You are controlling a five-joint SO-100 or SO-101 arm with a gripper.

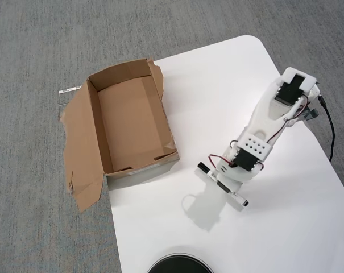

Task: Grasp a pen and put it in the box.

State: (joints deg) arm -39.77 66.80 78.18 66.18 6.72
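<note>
The end effector (224, 181) is clenching the pen (222, 185) crosswise above the worktop (217, 85), right of the box (129, 122). It needs lifting clear of the box's near wall, grip firm, before releasing.

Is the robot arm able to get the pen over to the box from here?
Probably yes. The gripper seems to hold the pen already, and only bare white table lies between it and the open, empty box.
</note>
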